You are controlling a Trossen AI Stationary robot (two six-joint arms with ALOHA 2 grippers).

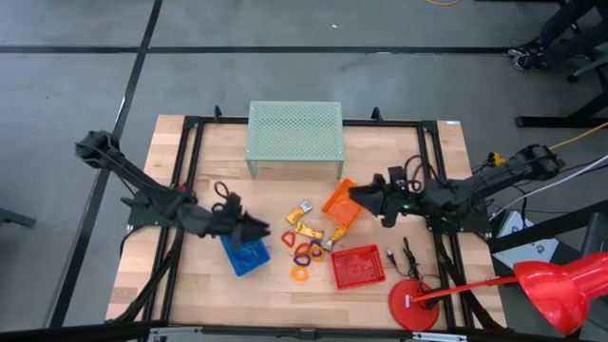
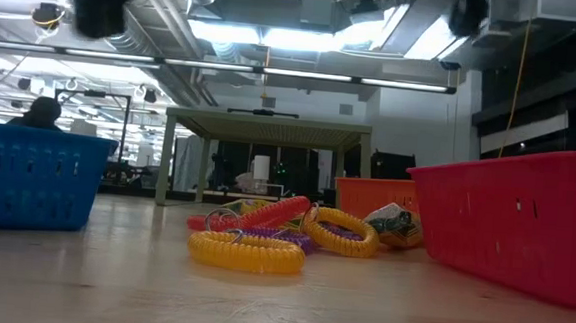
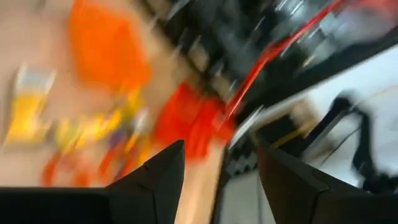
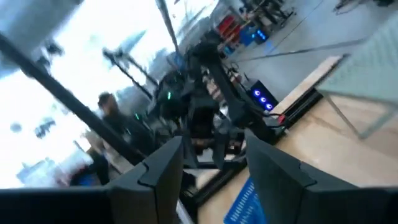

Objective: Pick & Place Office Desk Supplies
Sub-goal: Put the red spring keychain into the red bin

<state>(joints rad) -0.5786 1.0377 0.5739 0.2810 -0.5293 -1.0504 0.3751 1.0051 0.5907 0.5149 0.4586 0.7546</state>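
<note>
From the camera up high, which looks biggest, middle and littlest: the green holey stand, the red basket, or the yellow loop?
1. Green perforated stand, clearly the largest.
2. Red basket, much smaller than the stand.
3. Yellow loop, tiny, far smaller than the basket.

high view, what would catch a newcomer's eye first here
Three small baskets stand out on the wooden table: a blue basket under the left gripper, an orange basket by the right gripper, and a red basket nearer the front. Between them lies a bright scatter of coil loops and yellow packets, with a pale green perforated stand behind.
</note>
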